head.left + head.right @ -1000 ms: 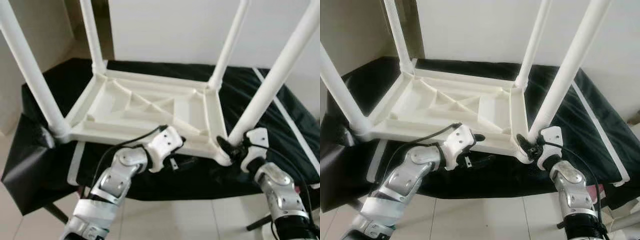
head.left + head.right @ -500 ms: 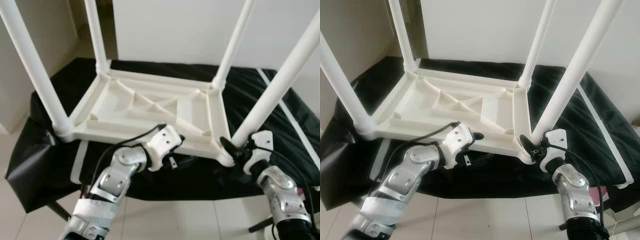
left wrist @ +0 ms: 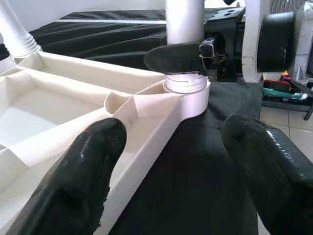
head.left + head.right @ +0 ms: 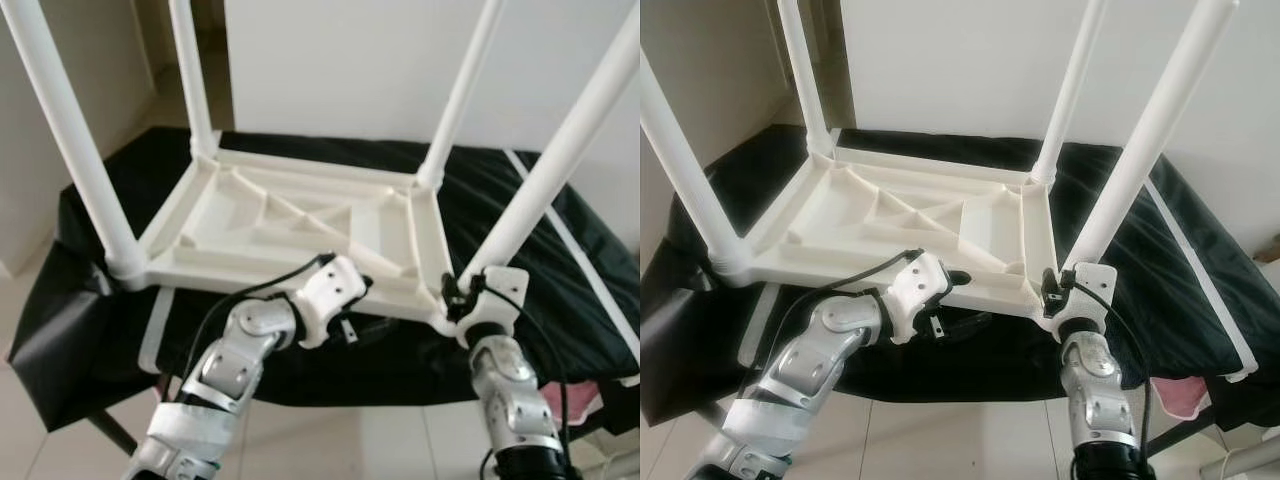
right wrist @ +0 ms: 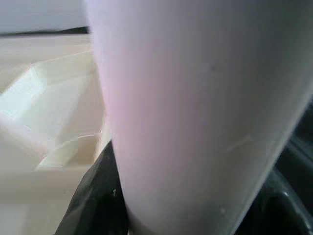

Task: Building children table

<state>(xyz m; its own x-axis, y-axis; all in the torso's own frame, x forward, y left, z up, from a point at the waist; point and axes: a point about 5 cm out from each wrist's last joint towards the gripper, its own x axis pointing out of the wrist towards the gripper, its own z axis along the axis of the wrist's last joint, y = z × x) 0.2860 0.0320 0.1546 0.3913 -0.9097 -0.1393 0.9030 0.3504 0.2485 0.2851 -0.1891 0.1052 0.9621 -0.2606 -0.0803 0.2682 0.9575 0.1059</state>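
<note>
Left claw [image 3: 171,171] open astride tabletop [image 3: 58,112] rim; right claw [image 3: 178,58] apparently gripping leg [image 3: 185,19].

Left arm bent, reaching forward and inward; left end effector [image 3: 171,161] fingers spread wide apart, holding nothing. Right arm rises near-vertical, wrist up; right end effector [image 4: 455,296] clamped around the table leg [image 4: 540,190] at its base.

A plain room in a home, judging by the pale tiled floor [image 4: 330,440], bare white wall [image 4: 340,60], and a black cloth [image 4: 1170,260] draped over the table.
</note>
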